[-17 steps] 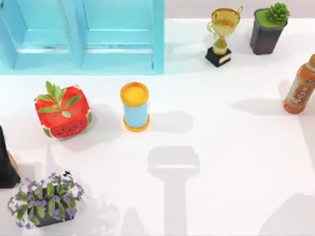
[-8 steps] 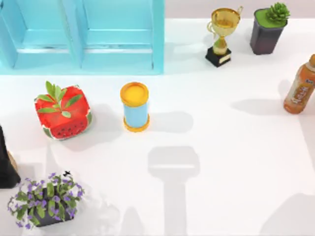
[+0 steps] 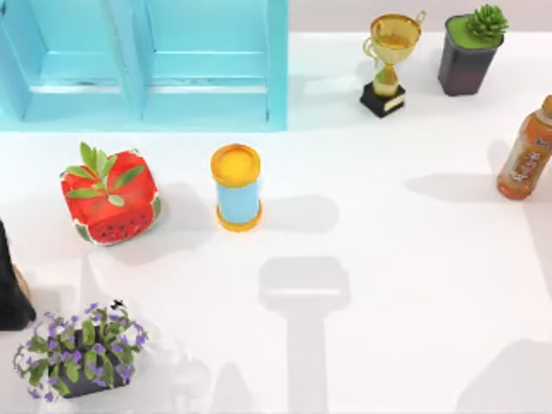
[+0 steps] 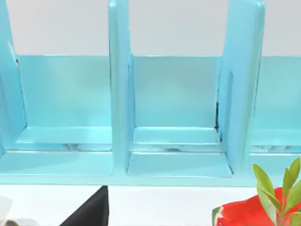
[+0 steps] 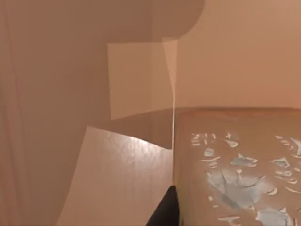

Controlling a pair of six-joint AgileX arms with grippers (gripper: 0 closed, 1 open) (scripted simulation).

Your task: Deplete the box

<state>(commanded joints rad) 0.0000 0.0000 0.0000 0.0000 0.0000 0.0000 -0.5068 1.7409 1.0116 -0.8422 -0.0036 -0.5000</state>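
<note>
The box stands at the far left corner of the bench, its open front turned toward the near edge so that an arm can reach straight in. It is a pale blue case with smooth, glossy walls. Upright dividers split it into square compartments, each with a low lip along the floor. From the left wrist view the compartments facing the camera look bare, so by my judgement there is little or nothing left to take out, though the outer ones are cut off.

Just in front of the box, toward the left edge, sits a soft-cornered red cube printed like a watermelon slice, with green leaves sprouting from its top. Beside it stands an upright can with a light blue body and a yellow lid and base. Both lie apart from the box, as things set down outside it would.

The rest looks like clutter kept to the edges:
- a gold trophy and a potted succulent along the far edge
- an orange bottle at the right edge
- a purple-flowered pot at the near left corner
- a black shape on the left edge

The right wrist view faces tan surfaces, one of them flecked with pale grey. I cannot tell how far the left pincer or the right pincer is open, nor whether either holds anything.
</note>
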